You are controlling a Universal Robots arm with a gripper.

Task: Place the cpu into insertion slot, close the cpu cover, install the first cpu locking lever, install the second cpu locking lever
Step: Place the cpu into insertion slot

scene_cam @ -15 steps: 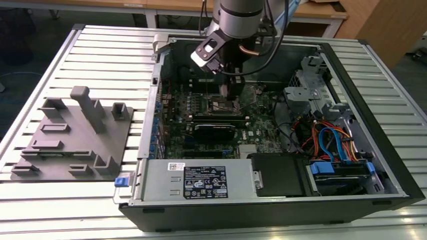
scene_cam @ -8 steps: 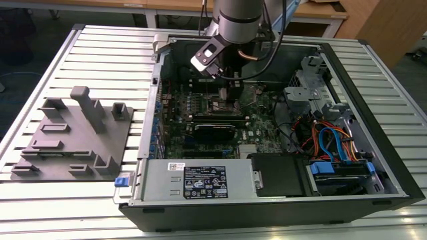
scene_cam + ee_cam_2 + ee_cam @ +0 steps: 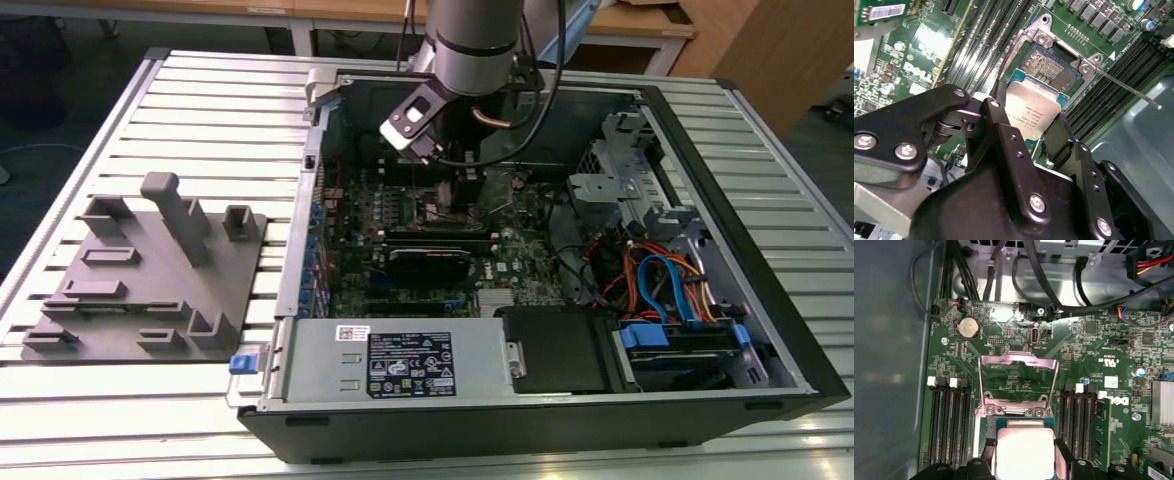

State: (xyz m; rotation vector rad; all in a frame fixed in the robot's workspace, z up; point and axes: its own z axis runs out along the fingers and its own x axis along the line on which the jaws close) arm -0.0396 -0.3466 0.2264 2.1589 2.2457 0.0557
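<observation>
**Slatted table point(image 3: 200, 100), open case point(image 3: 561, 430): cpu gripped over the slot, cover and levers not yet done**

The gripper point(image 3: 1029, 122) is clamped on the cpu point(image 3: 1035, 106), with a black finger point(image 3: 1056, 137) pressed against each of two opposite edges. The cpu hangs over the slot point(image 3: 1050, 67) and covers the part of it nearest the gripper. The slot's far part, with its field of contacts, lies bare. The chip looks tilted, and I judge it not seated. Whether its lower edge touches the slot I cannot tell.

At the slot's far edge the cover point(image 3: 1019, 359) stands raised, and the board point(image 3: 1094, 340) shows green through its cut-out. One lever point(image 3: 1131, 90) sticks out free from a corner of the slot, unlatched. The slot sits mid-board between two banks of memory slots point(image 3: 949, 425).

By my reading, the first step is under way and none of the four is finished. The chip is at the slot but not let go, the cover is open, and both levers are left to do.

Further out, the arm point(image 3: 467, 40) reaches down into the case near its far wall. A grey fixture point(image 3: 147, 280) lies on the table by the exterior view's left edge, close beside the case.
</observation>
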